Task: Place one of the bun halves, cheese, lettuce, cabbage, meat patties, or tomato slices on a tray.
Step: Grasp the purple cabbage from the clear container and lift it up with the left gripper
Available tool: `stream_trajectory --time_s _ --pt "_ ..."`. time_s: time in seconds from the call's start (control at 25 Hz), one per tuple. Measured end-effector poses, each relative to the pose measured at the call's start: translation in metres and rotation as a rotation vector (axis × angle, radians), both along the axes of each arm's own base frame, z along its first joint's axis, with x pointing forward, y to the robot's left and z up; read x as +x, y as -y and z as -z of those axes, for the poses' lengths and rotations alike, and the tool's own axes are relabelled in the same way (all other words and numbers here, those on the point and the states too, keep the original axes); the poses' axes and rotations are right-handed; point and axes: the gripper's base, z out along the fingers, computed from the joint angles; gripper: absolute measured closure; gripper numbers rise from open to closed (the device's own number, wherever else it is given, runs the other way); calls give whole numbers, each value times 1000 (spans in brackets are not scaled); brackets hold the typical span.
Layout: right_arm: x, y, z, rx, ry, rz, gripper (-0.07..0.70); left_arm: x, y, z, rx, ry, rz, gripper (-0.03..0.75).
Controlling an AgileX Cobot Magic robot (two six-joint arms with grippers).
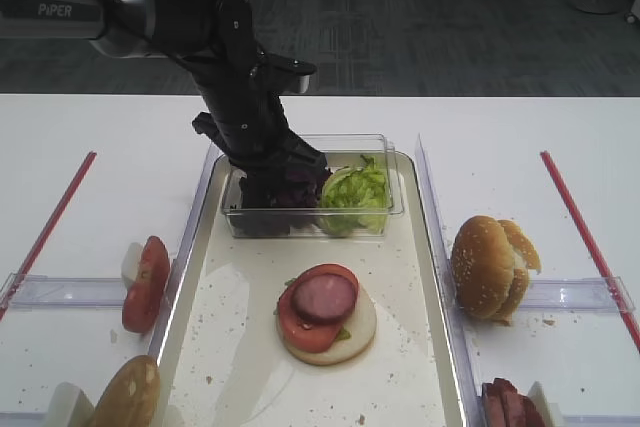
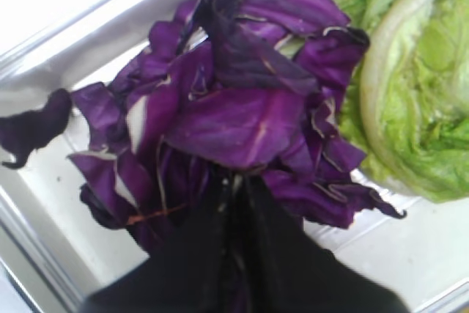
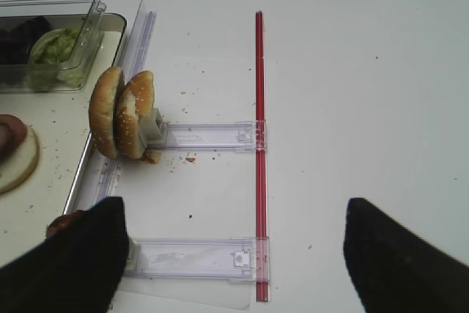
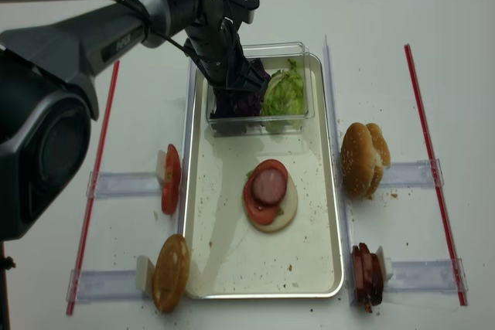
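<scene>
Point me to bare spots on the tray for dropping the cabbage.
On the cream rectangular tray, bare patches lie left and right of the stacked bun base with tomato and round meat patty, plus the near strip below it. The far end is crowded: clear plastic box holding purple cabbage shreds and pale green lettuce, with the left claw shut on cabbage.

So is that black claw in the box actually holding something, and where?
Yes. The left gripper is shut on the cabbage, pinching the near edge of the purple clump. The right gripper holds nothing.
</scene>
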Motion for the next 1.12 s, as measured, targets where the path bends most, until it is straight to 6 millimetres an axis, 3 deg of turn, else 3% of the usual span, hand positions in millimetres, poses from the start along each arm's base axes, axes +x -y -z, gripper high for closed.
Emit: stream_trajectory --time_s 0.36,1.12 --pt "0 0 0 0 0 0 15 -3 -2 -22 -19 38 1 722" --pt "0 0 0 0 0 0 16 -36 -17 -115 -67 134 12 724"
